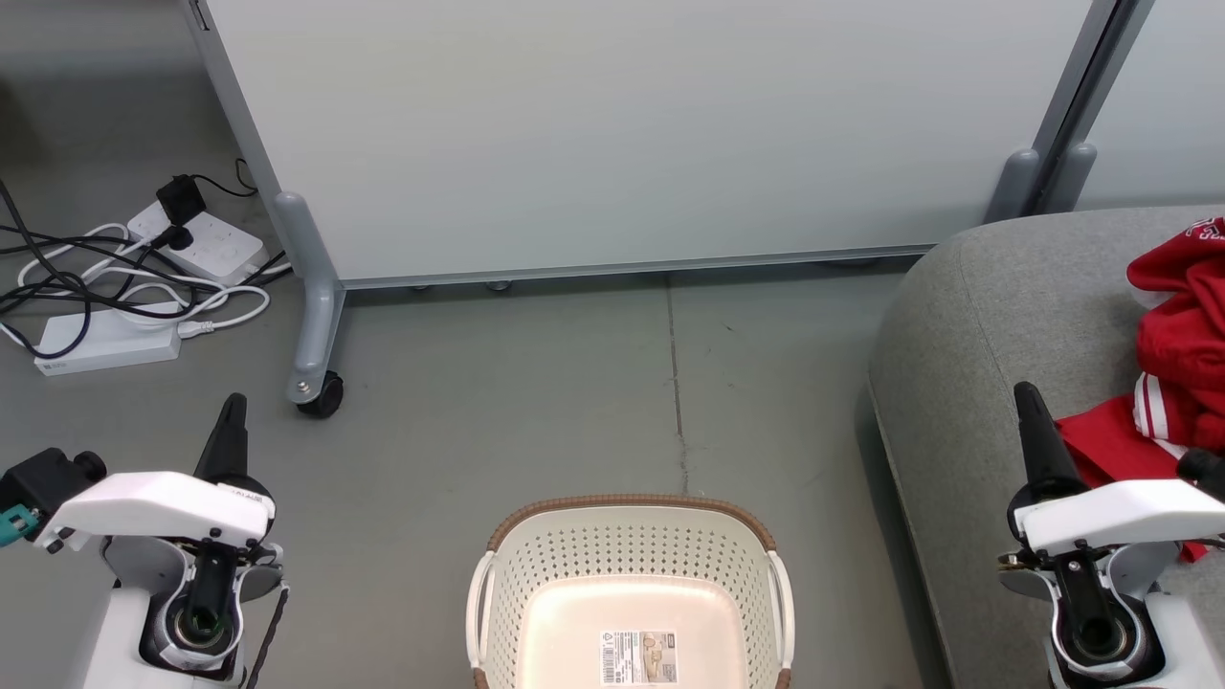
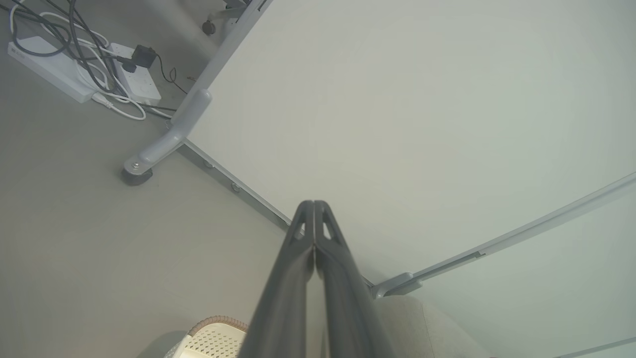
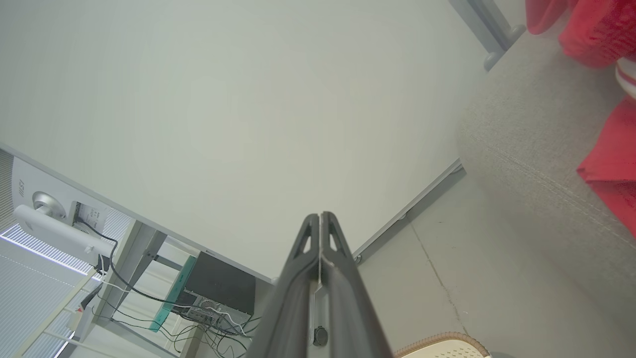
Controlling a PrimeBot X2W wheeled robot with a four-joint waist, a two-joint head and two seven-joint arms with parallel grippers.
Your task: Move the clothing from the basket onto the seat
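1. Clothing (image 1: 1182, 335), red with white stripes, lies heaped on the seat (image 1: 976, 364) at the head view's right edge.
2. Basket (image 1: 627, 550) stands on the floor (image 1: 574, 402) left of the seat, apart from it, its label (image 1: 638, 656) in plain sight.
3. Left gripper (image 1: 233, 402): jaws pressed together, holding nothing.
4. Right gripper (image 1: 1025, 392): jaws pressed together, holding nothing, seen against the seat just beside the clothing.

text: "MSI" | on: monitor (image 3: 35, 209) back | basket (image 1: 627, 541) label (image 1: 638, 656): too small to read

clothing (image 1: 1182, 330) on seat (image 1: 995, 316), basket (image 1: 632, 560) left of it (on floor (image 1: 498, 402))
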